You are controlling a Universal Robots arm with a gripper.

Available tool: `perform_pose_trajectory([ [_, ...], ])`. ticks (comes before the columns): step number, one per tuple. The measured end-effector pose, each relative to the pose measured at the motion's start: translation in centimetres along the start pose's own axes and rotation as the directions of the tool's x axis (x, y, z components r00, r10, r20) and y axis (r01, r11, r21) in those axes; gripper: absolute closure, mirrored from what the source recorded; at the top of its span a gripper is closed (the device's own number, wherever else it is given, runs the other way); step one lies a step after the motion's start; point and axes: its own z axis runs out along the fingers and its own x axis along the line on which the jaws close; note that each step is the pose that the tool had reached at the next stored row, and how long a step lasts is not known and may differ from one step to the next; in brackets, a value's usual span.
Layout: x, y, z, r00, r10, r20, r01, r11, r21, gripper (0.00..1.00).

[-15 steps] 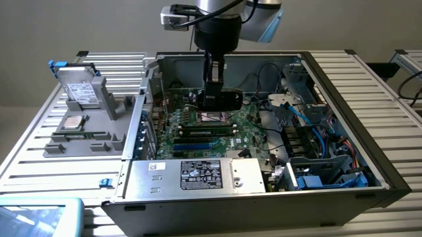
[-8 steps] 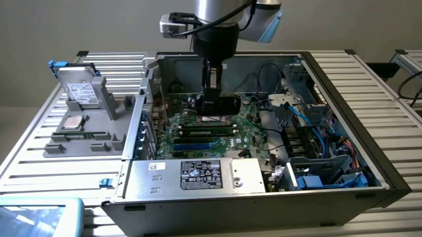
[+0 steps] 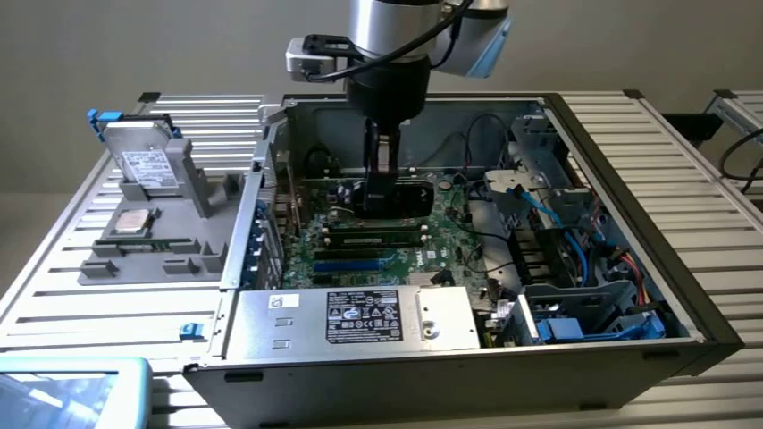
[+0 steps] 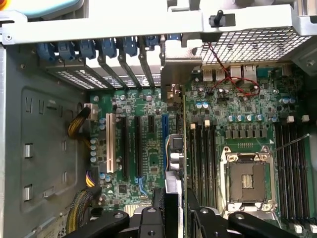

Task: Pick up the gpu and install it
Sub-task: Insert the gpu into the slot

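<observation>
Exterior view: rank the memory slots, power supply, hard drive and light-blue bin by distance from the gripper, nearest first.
From the gripper, holding the gpu:
1. memory slots, directly below it.
2. power supply, at the near edge of the case.
3. hard drive, outside the case, exterior view's left.
4. light-blue bin, exterior view's lower-left corner.

A work table of silvery ribbed aluminium slats (image 3: 71,299) carries everything. Directly on it lies a dark metal desktop computer case (image 3: 453,389), set on its side with its open face up, taking the middle and the exterior view's right. Just beside the case, on the exterior view's left, sits a flat grey moulded parts holder (image 3: 149,266). A pale blue-framed flat object (image 3: 71,384) rests at the near corner on that same side.
</observation>
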Motion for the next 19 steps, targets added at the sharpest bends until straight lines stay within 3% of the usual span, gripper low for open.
perform_pose_trajectory([
  [7,0.8,0.08,0.62,0.9999,-0.001,0.0101,0.001,1.0,-0.0006,0.72],
  [10,1.2,0.09,0.92,0.9998,-0.001,0.0207,0.001,1.0,-0.0012,0.72],
  [15,1.6,0.09,1.43,0.9994,-0.002,0.0337,0.002,1.0,-0.002,0.72],
  [19,1.7,0.15,1.85,0.9993,-0.002,0.0377,0.003,1.0,-0.0021,0.72],
])
